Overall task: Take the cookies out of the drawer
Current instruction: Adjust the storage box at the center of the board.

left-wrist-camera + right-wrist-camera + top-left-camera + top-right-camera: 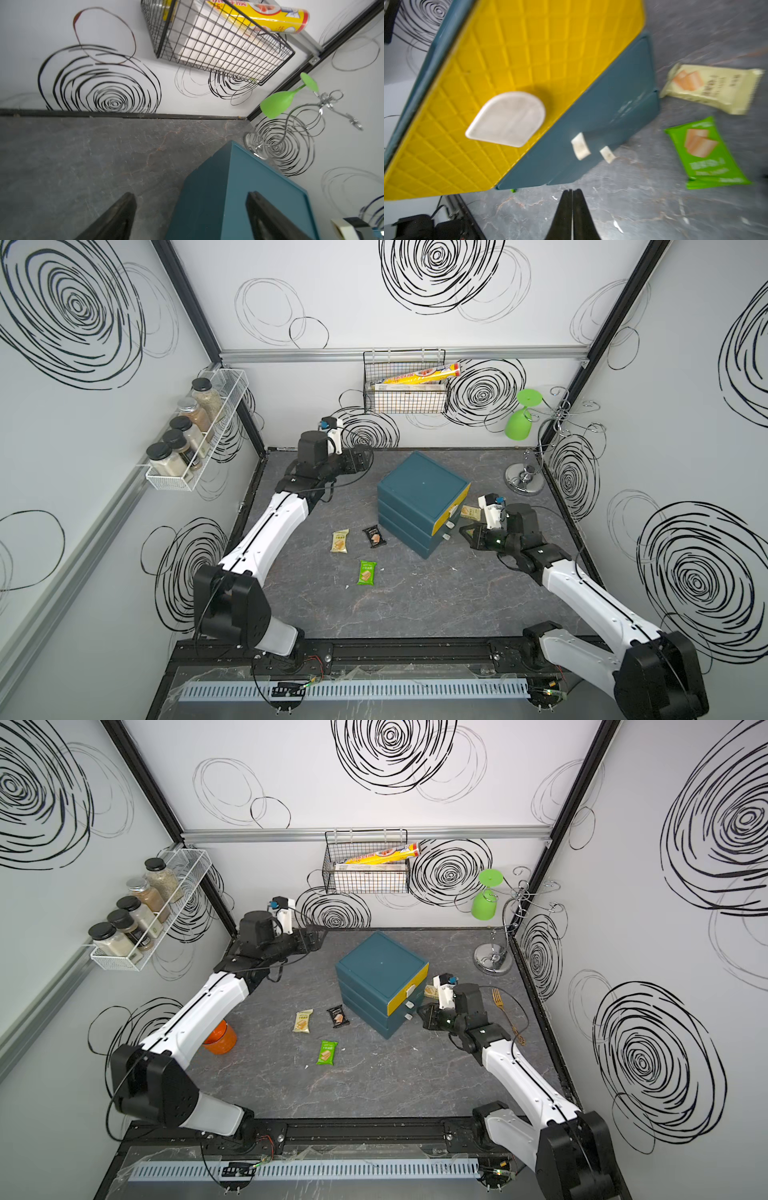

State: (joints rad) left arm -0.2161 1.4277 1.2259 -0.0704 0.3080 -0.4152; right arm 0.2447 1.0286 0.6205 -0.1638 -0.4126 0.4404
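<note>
right gripper (572, 190) closed, empty, near yellow drawer (529, 62), left gripper (191, 194) parted, empty

Front tabletop (415, 614) lies open; the drawer unit (419, 485) stands mid-table, cookie packets (366, 572) scattered beside it.

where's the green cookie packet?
In both top views, green packet on the table front-left of the teal cabinet, near cream packet and black packet.

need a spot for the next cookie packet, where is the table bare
Widest bare patch: the front of the table, between the green packet and the front rail. A smaller strip runs behind the drawer unit, along the back wall. Crowded: left of the unit, with the cream packet and black packet; its right side, where the right gripper sits.
</note>
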